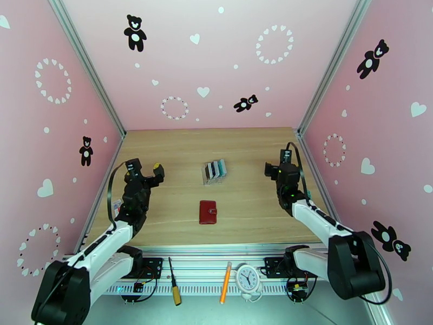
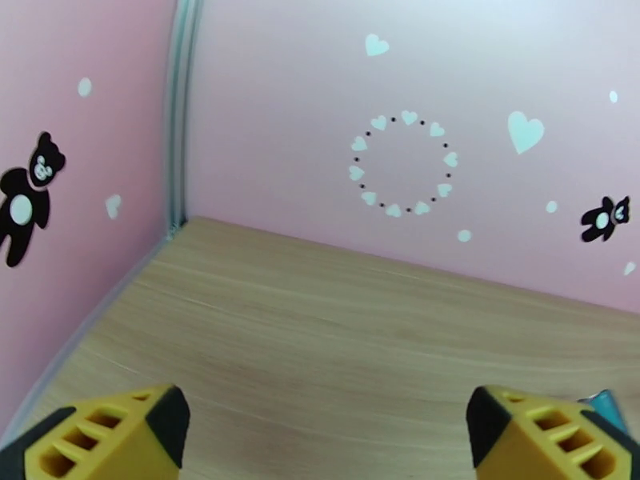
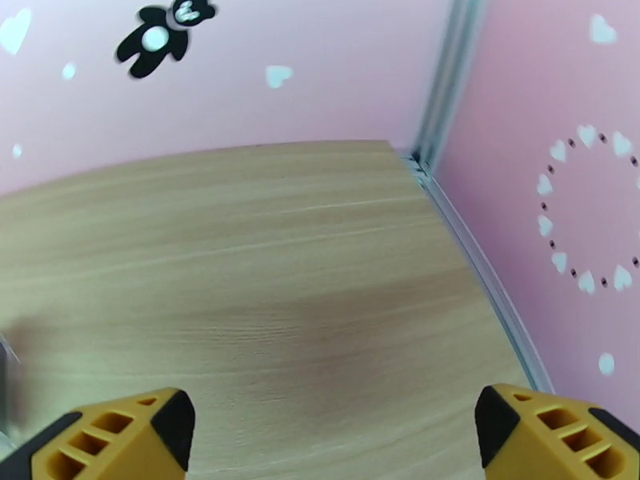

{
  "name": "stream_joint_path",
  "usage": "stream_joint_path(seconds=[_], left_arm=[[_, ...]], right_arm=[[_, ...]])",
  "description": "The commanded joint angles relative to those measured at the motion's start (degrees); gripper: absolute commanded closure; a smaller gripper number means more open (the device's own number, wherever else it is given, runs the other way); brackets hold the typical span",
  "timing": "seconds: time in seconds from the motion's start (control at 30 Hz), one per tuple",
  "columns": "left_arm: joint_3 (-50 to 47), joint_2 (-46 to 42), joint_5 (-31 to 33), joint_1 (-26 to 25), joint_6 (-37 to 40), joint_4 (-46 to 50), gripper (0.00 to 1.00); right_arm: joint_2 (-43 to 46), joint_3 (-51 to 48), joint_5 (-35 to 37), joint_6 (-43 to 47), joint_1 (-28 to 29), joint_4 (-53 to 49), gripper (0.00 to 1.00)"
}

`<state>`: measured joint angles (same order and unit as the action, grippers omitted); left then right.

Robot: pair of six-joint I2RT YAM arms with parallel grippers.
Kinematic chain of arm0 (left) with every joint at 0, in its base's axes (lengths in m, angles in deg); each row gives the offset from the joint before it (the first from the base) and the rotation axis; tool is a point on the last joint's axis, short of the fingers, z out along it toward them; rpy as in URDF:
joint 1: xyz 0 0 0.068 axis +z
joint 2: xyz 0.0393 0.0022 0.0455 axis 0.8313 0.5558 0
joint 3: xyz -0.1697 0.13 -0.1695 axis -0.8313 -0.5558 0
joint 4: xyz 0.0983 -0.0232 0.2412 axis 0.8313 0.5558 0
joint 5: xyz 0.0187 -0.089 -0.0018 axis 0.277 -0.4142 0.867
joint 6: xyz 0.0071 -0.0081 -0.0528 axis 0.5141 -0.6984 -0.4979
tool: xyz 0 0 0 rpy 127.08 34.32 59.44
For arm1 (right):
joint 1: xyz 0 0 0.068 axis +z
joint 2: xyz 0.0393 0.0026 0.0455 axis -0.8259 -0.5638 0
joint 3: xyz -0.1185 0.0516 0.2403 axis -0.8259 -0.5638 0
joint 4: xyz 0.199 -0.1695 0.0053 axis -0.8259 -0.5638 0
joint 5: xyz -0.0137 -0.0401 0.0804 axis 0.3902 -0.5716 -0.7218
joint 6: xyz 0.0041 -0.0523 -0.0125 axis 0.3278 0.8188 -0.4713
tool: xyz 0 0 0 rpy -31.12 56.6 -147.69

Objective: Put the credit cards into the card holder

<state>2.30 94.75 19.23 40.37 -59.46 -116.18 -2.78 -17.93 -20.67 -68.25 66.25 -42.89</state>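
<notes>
The card holder (image 1: pixel 208 212), a dark red wallet, lies closed on the wooden table (image 1: pixel 249 212) near the front middle. The credit cards (image 1: pixel 215 169) stand upright in a clear slotted rack just behind it, in brown, white, black and teal. My left gripper (image 1: pixel 145 170) hovers open to the left of the rack, with nothing between its fingers. In the left wrist view its gripper (image 2: pixel 328 442) spans bare wood, and a teal card edge (image 2: pixel 610 406) peeks in at the right. My right gripper (image 1: pixel 276 162) is open and empty to the right of the rack; its wrist view (image 3: pixel 336 442) looks over bare tabletop.
Pink walls close in the table on the left, back and right. On the front rail lie a screwdriver (image 1: pixel 174 288), an orange pen (image 1: pixel 225 290) and a small white clock (image 1: pixel 249 278). A blurred grey edge (image 3: pixel 8 378) shows at the left of the right wrist view.
</notes>
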Motion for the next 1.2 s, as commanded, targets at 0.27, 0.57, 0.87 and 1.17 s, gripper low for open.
stream_joint_path(seconds=[0.27, 0.57, 0.87, 1.17], left_arm=[[3.88, -4.48, -10.17, -10.81, -13.52, 22.62, 0.02], [1.84, -3.38, -18.46, -13.19, -17.42, 28.09, 0.03], [3.58, 4.93, -28.96, -13.23, -18.08, 25.52, 0.08], [6.71, 12.43, -37.13, -13.22, -19.14, 25.74, 0.16]], right_arm=[[-0.77, 15.16, 15.12, -19.19, 11.39, -39.05, 0.01], [4.97, 12.46, 9.67, -21.56, 23.52, -45.40, 0.01], [5.27, 10.57, 12.01, -31.56, 40.76, -52.53, 0.02], [-0.07, 12.55, 12.96, -41.57, 53.09, -57.27, 0.08]])
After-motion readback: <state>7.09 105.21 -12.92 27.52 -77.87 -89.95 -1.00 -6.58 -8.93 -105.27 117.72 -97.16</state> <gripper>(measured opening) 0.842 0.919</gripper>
